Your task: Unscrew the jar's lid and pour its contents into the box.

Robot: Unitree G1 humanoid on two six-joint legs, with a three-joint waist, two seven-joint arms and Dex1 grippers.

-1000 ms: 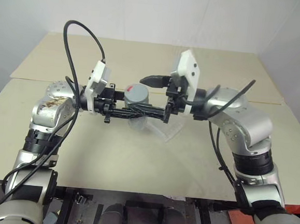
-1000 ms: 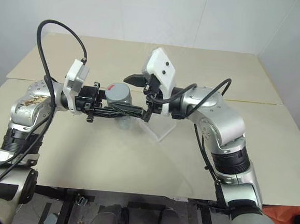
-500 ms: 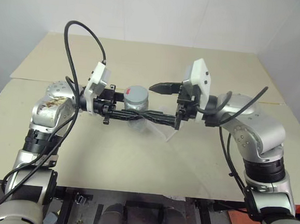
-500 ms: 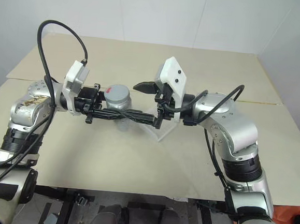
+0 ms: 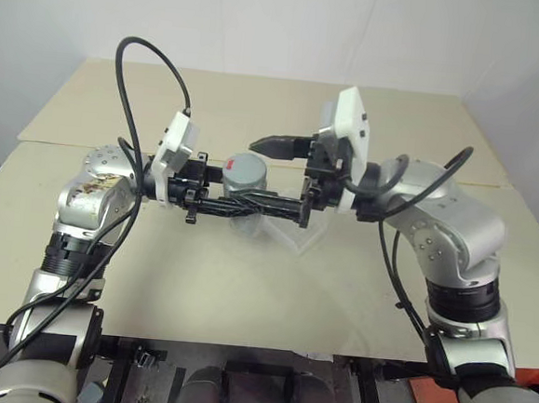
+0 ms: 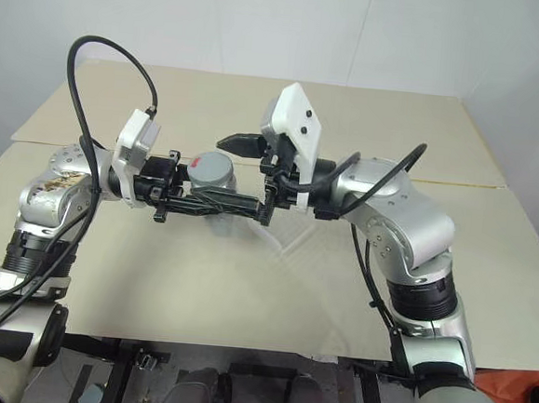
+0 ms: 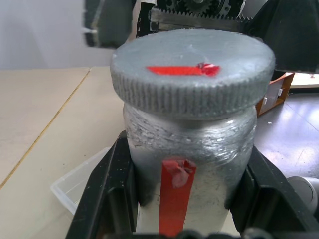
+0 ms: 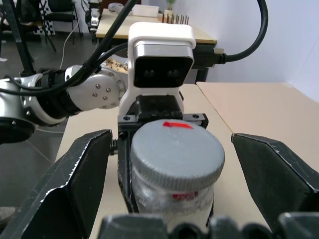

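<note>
While the jar [image 7: 189, 149] is kept clamped above the table by the left gripper [image 5: 241, 202], the wide-open right gripper [image 8: 172, 164] has been brought back around the lid [image 8: 177, 152], so another unscrewing turn seems likely.

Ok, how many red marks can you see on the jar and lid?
2. One sits on top of the lid near its edge; the other is a vertical stripe down the jar body, between the left gripper fingers. More may be hidden behind.
</note>
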